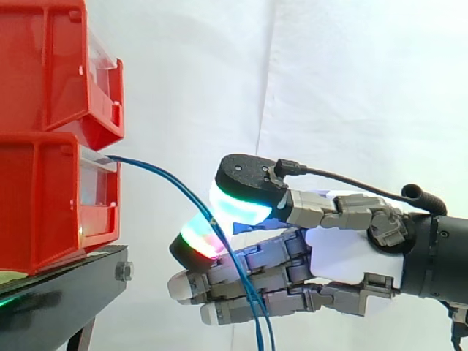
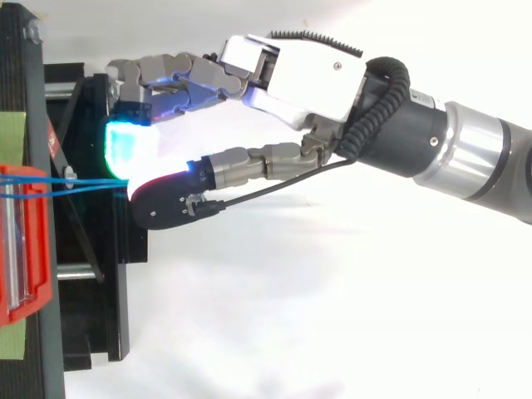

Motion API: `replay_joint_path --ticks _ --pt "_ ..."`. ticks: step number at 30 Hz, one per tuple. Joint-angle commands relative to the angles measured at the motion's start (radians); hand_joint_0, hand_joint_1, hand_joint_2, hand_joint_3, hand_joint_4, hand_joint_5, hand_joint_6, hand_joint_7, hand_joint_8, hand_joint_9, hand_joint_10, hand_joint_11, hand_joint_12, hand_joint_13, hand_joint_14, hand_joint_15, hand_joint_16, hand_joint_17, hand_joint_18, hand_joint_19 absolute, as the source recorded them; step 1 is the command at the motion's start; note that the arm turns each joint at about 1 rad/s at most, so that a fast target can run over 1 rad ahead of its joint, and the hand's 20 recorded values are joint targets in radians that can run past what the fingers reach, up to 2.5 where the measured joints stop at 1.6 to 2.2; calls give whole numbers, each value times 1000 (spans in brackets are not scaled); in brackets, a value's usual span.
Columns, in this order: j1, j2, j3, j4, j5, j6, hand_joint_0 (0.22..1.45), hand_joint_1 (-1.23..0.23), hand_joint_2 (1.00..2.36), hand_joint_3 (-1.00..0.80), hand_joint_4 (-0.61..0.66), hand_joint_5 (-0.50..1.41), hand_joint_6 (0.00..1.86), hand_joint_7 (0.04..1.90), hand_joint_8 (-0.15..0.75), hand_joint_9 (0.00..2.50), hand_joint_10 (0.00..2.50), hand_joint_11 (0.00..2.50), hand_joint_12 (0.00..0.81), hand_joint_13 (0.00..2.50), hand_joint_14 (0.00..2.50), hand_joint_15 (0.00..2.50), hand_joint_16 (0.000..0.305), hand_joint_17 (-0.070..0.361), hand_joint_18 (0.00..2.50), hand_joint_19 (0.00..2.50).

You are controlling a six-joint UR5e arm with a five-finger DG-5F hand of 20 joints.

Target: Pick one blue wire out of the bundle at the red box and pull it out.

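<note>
Two blue wires (image 1: 150, 167), two red bins (image 1: 44, 212).

arm: enters from right, level | hand (image 1: 344, 252): thumb and fingertip pinching blue wire (image 1: 146, 165)

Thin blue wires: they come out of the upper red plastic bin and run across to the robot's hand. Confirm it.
Not quite. The side view shows the thin blue wires leaving the lower red plastic bin, not the upper red plastic bin. They do run across to the hand.
</note>
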Motion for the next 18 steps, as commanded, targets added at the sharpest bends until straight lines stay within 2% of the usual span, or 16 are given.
replay_joint_path --ticks 1,4,11,18 --pt "-1 0 0 0 0 -1 572 -634 1017 -307 333 -78 502 1363 297 709 10 279 395 212 2 39 63 142 182 233" --pt "0 2 0 0 0 -1 579 -646 1017 -291 315 -79 501 1412 298 709 11 290 394 217 0 37 63 141 185 231" --pt "8 0 0 -1 2 -5 541 -638 1009 -399 338 -91 502 1316 300 697 10 285 400 215 1 48 65 146 180 229" --pt "11 -18 0 0 23 -22 531 -639 1007 -413 334 -91 502 1305 303 693 10 285 404 215 0 40 65 147 181 227"
